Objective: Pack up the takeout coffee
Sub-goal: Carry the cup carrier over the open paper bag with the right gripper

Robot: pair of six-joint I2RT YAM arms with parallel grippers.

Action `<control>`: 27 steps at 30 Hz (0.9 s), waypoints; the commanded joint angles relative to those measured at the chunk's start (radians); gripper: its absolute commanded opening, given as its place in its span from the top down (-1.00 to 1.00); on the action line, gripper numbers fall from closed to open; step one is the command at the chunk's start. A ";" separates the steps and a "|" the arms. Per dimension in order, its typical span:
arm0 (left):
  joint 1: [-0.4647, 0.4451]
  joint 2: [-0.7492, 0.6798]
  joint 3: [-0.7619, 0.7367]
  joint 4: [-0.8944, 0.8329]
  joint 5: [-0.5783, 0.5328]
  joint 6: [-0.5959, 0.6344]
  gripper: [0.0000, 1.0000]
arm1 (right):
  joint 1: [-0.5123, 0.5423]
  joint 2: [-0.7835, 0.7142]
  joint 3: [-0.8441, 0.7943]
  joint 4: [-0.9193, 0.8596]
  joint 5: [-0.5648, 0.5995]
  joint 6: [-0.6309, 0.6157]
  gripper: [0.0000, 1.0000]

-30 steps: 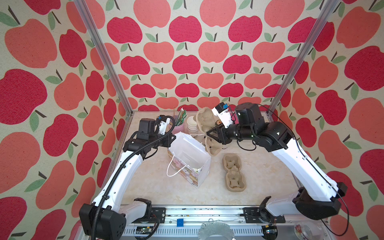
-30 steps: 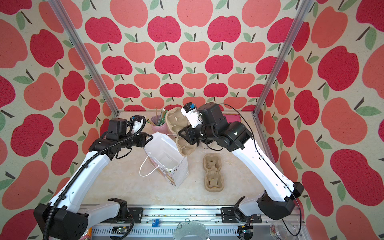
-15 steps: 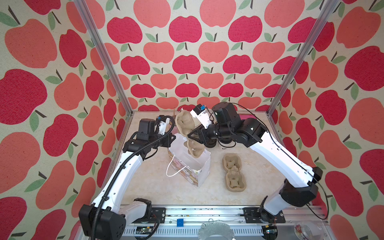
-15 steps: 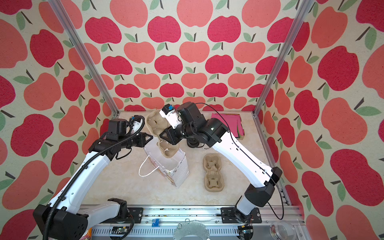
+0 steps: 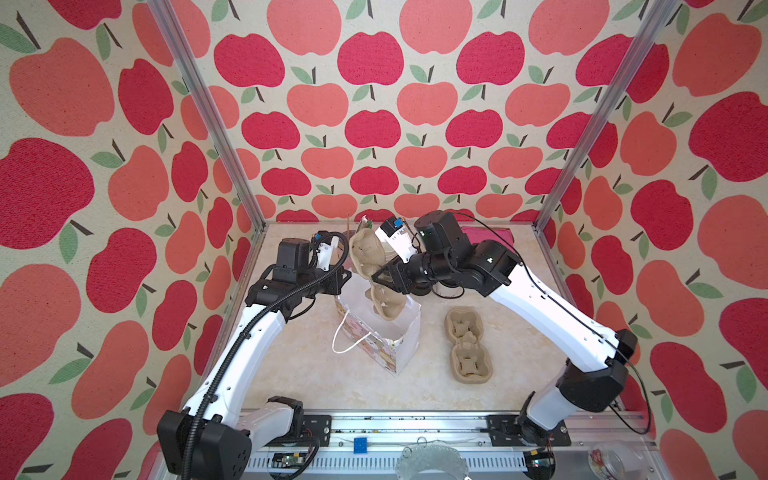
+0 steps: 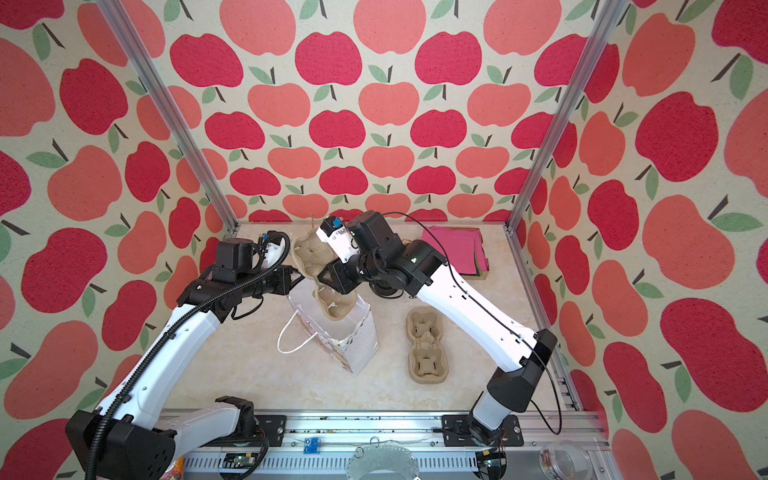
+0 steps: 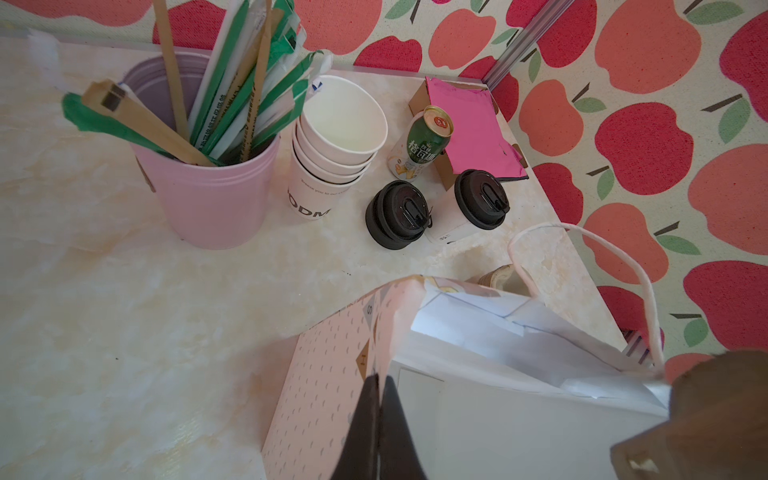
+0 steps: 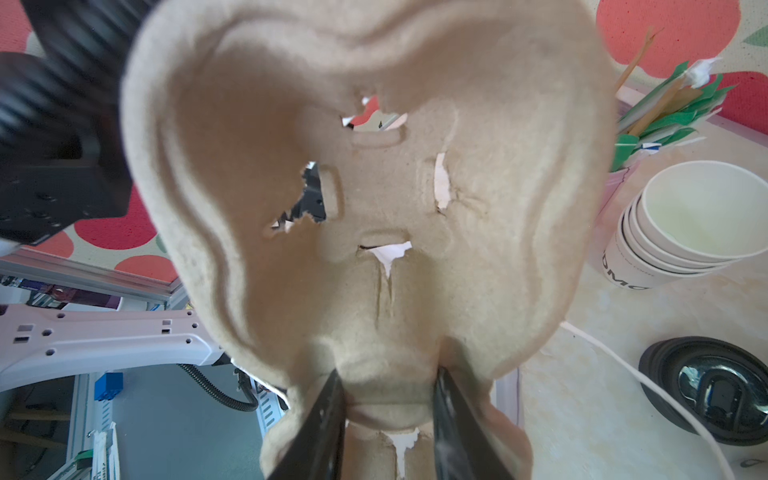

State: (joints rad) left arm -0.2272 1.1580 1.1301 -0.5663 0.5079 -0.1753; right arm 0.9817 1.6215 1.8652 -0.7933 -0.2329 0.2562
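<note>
Takeout coffee (image 7: 478,199): marble table (image 7: 124,311); apple walls (image 5: 374,124); left claw (image 7: 379,386) pinching bag (image 7: 324,395); right claw (image 8: 388,374) gripping tray (image 8: 374,187)

The paper bag (image 5: 405,345) stands open near the middle of the table (image 5: 316,374). A cup carrier (image 5: 365,253) tilts above the bag's back edge, its lower end over the open mouth. A second cup carrier (image 5: 467,349) lies flat just right of the bag. Behind the bag stand a pot of straws (image 7: 212,199), a stack of cups (image 7: 332,141), a takeout coffee (image 7: 397,214) and a stack of loose black lids just beside it. A can (image 7: 422,145) stands farther back, and napkins (image 6: 457,249) lie behind and to the right.
</note>
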 commanded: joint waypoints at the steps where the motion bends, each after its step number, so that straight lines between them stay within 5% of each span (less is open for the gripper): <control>1: -0.001 -0.018 -0.011 0.021 -0.002 -0.016 1.00 | 0.008 -0.015 -0.033 0.017 0.017 0.011 0.33; 27: 0.004 -0.034 -0.002 -0.029 -0.046 0.025 1.00 | 0.077 0.043 -0.030 -0.225 0.179 -0.099 0.33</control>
State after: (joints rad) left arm -0.2268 1.1496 1.1282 -0.5709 0.4892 -0.1818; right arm 1.0546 1.6360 1.8080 -0.9504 -0.0929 0.1856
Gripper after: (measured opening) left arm 0.044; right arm 0.334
